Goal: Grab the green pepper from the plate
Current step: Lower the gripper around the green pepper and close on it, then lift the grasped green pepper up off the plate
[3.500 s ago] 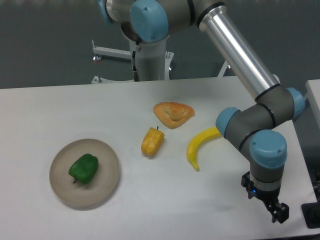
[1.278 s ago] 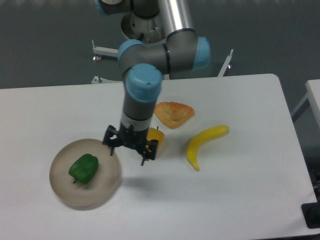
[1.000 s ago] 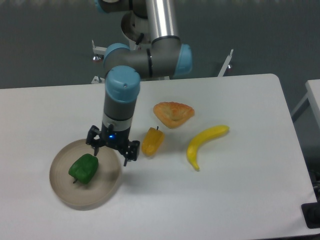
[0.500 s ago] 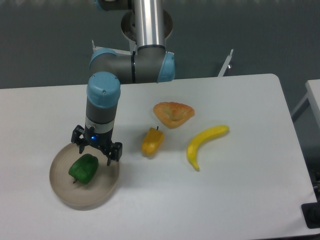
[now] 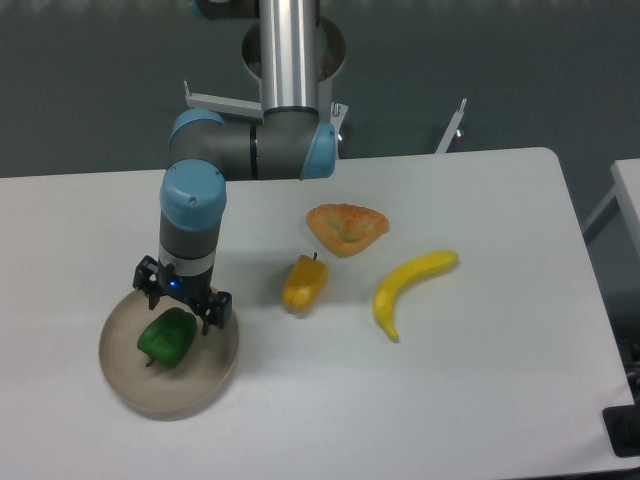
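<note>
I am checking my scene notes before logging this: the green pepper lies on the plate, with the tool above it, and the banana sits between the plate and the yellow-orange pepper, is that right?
Not quite. The fixed camera view shows the yellow-orange pepper between the plate and the banana, not the banana in the middle. The rest stands: the green pepper lies on the plate, with the tool above it.

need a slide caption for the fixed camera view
Open hand poised over the green pepper on the plate, yellow pepper and banana nearby.
</note>
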{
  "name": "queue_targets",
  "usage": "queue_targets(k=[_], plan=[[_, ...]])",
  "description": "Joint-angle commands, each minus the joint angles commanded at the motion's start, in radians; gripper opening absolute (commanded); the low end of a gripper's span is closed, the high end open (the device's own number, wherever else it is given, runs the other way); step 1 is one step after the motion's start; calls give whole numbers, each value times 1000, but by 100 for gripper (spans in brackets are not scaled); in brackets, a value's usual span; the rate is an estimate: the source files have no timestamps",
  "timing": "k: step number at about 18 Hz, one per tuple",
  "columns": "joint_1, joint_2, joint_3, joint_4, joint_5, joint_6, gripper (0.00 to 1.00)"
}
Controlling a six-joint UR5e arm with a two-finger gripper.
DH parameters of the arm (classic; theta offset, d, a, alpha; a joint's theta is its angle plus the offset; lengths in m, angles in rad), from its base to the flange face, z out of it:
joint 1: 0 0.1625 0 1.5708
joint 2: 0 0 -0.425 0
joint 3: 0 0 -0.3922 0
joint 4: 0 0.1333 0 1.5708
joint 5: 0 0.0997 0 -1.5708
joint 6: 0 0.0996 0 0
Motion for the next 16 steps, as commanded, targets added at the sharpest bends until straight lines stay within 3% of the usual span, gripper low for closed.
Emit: queue_targets(k=[11, 12, 14, 16], plan=[[-9, -46, 43, -2, 0, -3, 100], [-9, -49, 46, -2, 3, -3, 96], [-9, -48, 46, -2, 17, 0, 65], [-11, -46, 46, -2, 17, 3, 48]])
